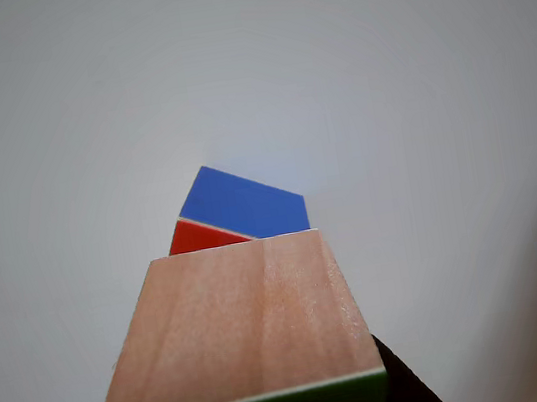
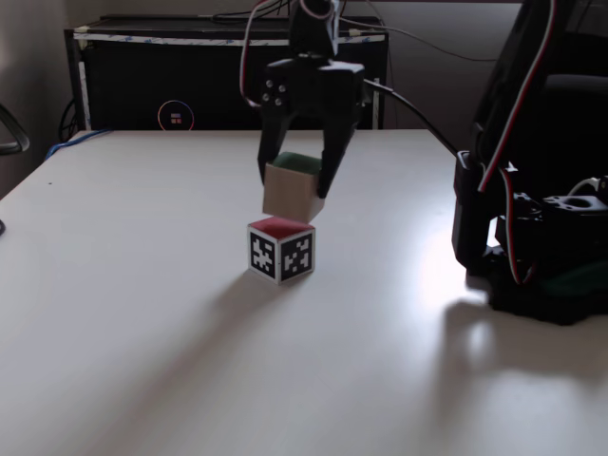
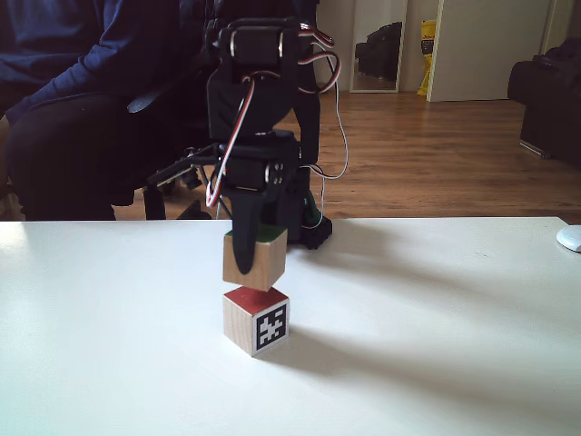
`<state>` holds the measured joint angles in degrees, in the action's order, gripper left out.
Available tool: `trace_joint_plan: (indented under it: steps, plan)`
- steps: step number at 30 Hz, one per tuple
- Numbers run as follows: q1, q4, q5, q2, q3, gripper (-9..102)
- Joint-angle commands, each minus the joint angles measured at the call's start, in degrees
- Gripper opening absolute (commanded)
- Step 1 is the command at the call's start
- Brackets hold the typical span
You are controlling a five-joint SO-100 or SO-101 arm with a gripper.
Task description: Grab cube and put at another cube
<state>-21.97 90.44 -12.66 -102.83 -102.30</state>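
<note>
A fixed view shows the black gripper [image 2: 296, 190] clamped on the green-topped wooden cube [image 2: 292, 188] mid-frame, just above the red-topped, marker-faced wooden cube [image 2: 281, 249] on the white bench [image 2: 142, 313]; square it up before lowering.

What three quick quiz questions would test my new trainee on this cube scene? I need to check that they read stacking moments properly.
1. True or false: the wooden cube with the green painted face is held between the gripper fingers.
2. Which colour tops the marker-printed wooden cube on the white table? A blue, B red, C yellow.
3. Does the held cube hang level or tilted?

Key: 1 true; 2 B; 3 tilted.
</note>
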Motion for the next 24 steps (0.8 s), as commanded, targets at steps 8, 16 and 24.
trace_joint_plan:
  steps: [8, 16, 24]
  plan:
    - [0.3, -1.6, -1.1, 5.1, 5.6, 7]
    - [0.7, -2.5, -1.6, 7.6, 6.1, 8]
    - [1.0, -1.5, -1.8, 9.3, 6.9, 24]
